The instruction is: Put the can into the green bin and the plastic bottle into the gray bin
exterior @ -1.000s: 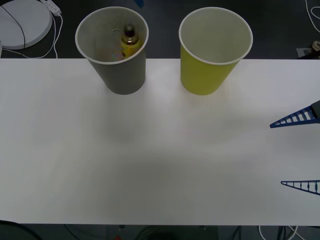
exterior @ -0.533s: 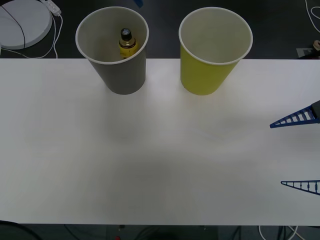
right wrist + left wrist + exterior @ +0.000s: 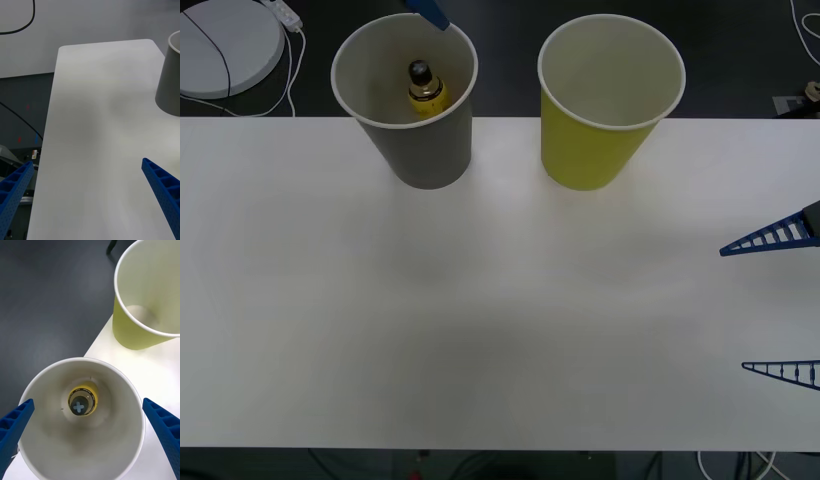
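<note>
Front view, far upper left: a white round disc [image 3: 225,45] with a cable lies on the dark floor beyond the table [image 3: 480,300].

Upper left of centre: the gray bin [image 3: 406,95] stands upright at the table's far edge. The plastic bottle [image 3: 422,87] is inside it, cap up, leaning toward the far wall. The left wrist view looks straight down into this bin [image 3: 80,420]: the bottle [image 3: 82,402] sits on the bottom, its dark cap facing the camera, nothing else in there.

The left gripper [image 3: 90,427] hangs directly above the gray bin's mouth, fingers spread wide and grasping nothing; one blue fingertip [image 3: 428,12] shows at the top edge of the front view, over the bin's rim.

Upper centre-right: the green bin [image 3: 608,95] stands upright, just beside the gray one, not touching. Its pale inside is bare in both the front and left wrist [image 3: 150,296] views.

Right edge: the right gripper [image 3: 780,305] sits high over the table, well apart from both bins, fingers released and apart, holding nothing. Its wrist view shows bare tabletop and the gray bin's wall [image 3: 170,78].
</note>
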Controlling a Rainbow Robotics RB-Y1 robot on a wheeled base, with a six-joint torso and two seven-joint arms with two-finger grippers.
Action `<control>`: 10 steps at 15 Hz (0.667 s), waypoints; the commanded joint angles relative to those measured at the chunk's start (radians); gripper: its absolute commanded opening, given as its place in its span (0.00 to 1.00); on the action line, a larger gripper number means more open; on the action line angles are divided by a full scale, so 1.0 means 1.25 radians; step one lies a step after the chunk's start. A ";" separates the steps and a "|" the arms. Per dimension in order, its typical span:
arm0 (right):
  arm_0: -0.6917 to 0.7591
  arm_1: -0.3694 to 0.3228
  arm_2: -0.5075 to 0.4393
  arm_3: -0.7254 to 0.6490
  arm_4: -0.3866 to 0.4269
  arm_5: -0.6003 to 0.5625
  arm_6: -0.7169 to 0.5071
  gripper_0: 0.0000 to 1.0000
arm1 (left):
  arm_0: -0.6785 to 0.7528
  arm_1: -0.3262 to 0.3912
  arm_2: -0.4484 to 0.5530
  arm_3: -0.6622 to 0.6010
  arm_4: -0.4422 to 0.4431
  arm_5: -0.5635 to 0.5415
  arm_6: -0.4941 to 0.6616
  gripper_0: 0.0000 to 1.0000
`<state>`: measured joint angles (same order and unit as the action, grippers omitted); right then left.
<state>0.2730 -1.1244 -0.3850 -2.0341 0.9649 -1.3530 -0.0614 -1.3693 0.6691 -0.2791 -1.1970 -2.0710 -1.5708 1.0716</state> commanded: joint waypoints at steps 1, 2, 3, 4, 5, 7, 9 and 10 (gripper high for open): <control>0.000 0.000 0.000 0.000 0.000 0.000 0.000 1.00 | 0.061 0.056 0.000 -0.098 0.055 0.000 0.015 1.00; 0.000 0.000 0.000 0.000 0.000 0.000 0.000 1.00 | 0.082 0.076 0.000 -0.128 0.074 0.000 0.021 1.00; 0.000 0.000 0.000 0.000 0.000 0.000 0.000 1.00 | 0.104 0.099 0.000 -0.163 0.098 0.000 0.028 1.00; 0.000 0.000 0.000 0.000 0.000 0.000 0.000 1.00 | 0.126 0.124 0.000 -0.198 0.124 0.000 0.034 1.00; 0.000 0.000 0.000 0.000 0.000 0.000 0.000 1.00 | 0.143 0.145 0.000 -0.224 0.147 0.000 0.039 1.00; 0.000 0.000 0.000 0.000 0.000 0.000 0.000 1.00 | 0.186 0.191 0.001 -0.283 0.190 0.000 0.048 1.00; 0.000 0.000 0.000 0.000 0.000 0.000 0.000 1.00 | 0.223 0.232 0.009 -0.327 0.232 0.000 0.053 1.00; 0.000 0.000 0.000 0.000 0.000 0.000 0.000 1.00 | 0.249 0.250 0.018 -0.349 0.253 0.000 0.053 1.00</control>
<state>0.2730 -1.1244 -0.3850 -2.0341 0.9649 -1.3530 -0.0614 -1.0805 0.9649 -0.2644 -1.6144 -1.7739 -1.5708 1.1378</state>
